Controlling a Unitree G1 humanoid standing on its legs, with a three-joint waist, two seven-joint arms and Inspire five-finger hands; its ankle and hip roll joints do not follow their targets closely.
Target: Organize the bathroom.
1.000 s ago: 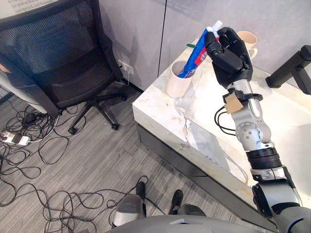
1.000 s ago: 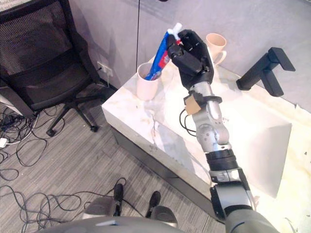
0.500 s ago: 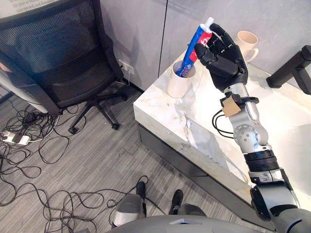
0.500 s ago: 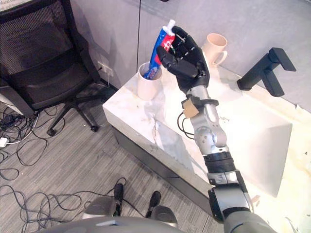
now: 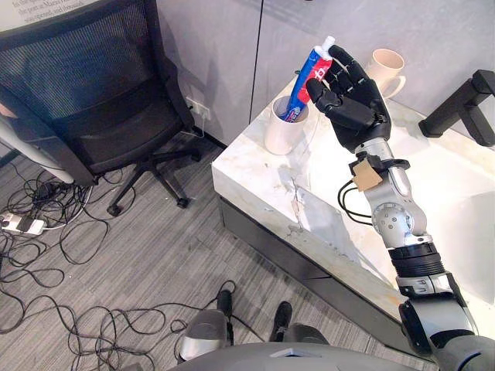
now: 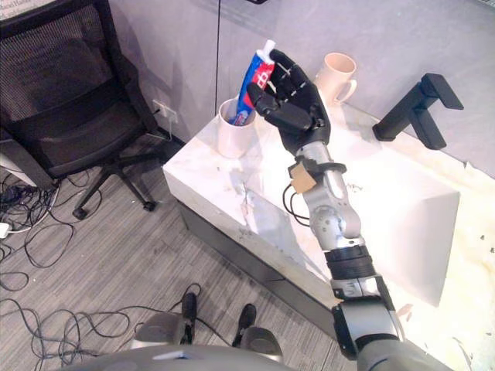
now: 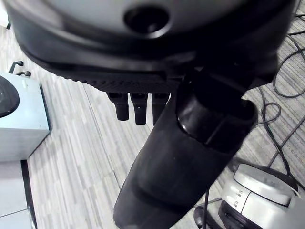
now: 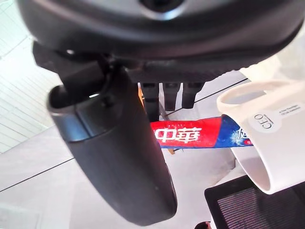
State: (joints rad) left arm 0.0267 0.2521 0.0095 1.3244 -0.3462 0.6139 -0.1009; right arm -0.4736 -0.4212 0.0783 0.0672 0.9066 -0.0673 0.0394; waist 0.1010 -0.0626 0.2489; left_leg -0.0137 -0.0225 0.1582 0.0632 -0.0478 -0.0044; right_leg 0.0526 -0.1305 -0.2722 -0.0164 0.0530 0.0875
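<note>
grey plank flooring (image 5: 155,255) runs under a pale marble tabletop (image 5: 325,209) set against a grey wall, with a black mesh office chair (image 5: 85,85) standing off its corner and loose cables (image 5: 46,255) strewn across the floor. at the tabletop's far corner stands a white cup (image 5: 285,127), and a red-and-blue toothpaste tube (image 5: 308,83) sits in it bottom end down, leaning with its white cap up and out above the rim. a second cream mug (image 5: 385,68) stands further along the tabletop by the wall, just behind the arm, and a black faucet (image 5: 462,108) rises beyond that, well apart from the cup. the right arm reaches up across the tabletop from the lower right, wrist bent so the palm faces the cup. the right hand (image 5: 349,97) is beside the upper part of the tube with fingers loosely spread; in the right wrist view the fingertips (image 8: 164,90) lie just by the tube and the thumb (image 8: 114,152) stands apart from it, so nothing is pinched. the left hand (image 7: 181,157) hangs over the floor, fingers relaxed and holding nothing.
</note>
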